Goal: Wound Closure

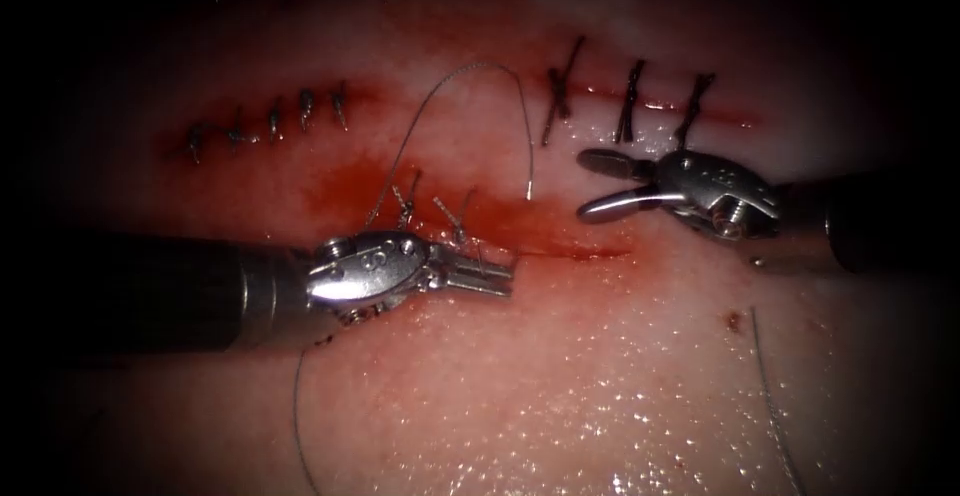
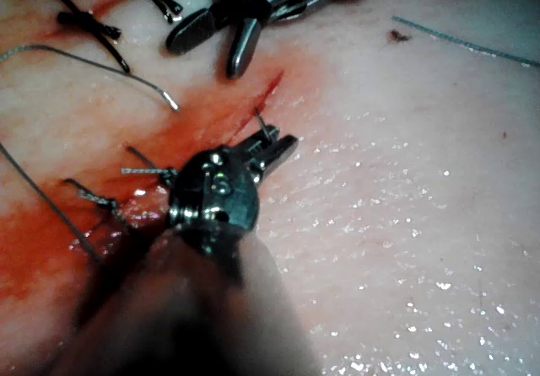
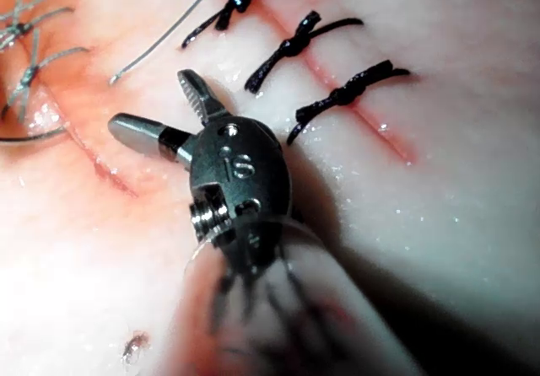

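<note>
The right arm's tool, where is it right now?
In the endoscope view the right arm's tool sits right of centre, jaws open and holding nothing, just below the three dark stitches and above the open cut.

Two tools: left tool (image 1: 490,274), right tool (image 1: 600,184). Three dark knotted stitches (image 1: 629,102) on the upper right cut, about four more (image 1: 272,122) upper left. One tissue (image 1: 600,386).
</note>
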`<action>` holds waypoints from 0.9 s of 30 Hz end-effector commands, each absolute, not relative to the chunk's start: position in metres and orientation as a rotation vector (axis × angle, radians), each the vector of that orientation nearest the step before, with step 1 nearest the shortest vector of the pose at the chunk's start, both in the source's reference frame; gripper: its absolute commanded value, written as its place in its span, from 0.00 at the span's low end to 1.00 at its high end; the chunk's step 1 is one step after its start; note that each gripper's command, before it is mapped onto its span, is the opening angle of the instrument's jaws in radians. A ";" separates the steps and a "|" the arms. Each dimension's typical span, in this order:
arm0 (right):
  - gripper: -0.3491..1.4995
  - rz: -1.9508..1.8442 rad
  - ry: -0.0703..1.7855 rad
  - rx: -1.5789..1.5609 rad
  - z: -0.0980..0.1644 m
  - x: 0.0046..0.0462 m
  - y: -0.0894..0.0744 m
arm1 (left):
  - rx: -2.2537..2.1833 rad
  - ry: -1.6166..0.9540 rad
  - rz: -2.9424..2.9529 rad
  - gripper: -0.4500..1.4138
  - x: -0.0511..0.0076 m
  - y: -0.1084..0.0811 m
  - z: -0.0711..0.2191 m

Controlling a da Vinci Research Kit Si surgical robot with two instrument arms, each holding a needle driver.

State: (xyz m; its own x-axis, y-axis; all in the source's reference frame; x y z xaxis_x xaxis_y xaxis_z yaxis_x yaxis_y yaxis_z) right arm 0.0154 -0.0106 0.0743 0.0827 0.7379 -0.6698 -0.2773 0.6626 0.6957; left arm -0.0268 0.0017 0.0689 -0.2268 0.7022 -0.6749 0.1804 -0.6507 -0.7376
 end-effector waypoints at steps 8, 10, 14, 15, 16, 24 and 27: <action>0.35 0.779 1.270 0.550 0.075 0.0171 -0.013 | -1.488 -1.256 1.756 0.00 -0.0269 -0.001 0.065; 0.35 0.785 1.269 0.570 0.075 0.0172 -0.013 | -1.468 -1.306 1.731 0.00 -0.0270 -0.002 0.065; 0.30 0.767 1.268 0.605 0.074 0.0172 -0.013 | -1.476 -1.367 1.717 0.00 -0.0267 -0.003 0.062; 0.30 0.767 1.268 0.605 0.074 0.0172 -0.013 | -1.476 -1.367 1.717 0.00 -0.0267 -0.003 0.062; 0.29 0.761 1.269 0.611 0.074 0.0172 -0.013 | -1.511 -1.361 1.736 0.00 -0.0266 -0.003 0.062; 0.25 0.733 1.252 0.628 0.074 0.0173 -0.014 | -1.932 -0.706 2.127 0.00 -0.0259 0.001 0.055; 0.24 0.731 1.252 0.631 0.074 0.0171 -0.014 | -2.007 -0.502 2.199 0.00 -0.0257 0.003 0.052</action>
State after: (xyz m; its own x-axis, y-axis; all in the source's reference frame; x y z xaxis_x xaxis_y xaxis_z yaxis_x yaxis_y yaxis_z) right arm 0.0165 -0.0134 0.0734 0.1506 0.7808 -0.6064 -0.1449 0.6242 0.7677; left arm -0.0252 0.0039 0.0509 -0.1114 0.2778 -0.9541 0.1164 -0.9499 -0.2902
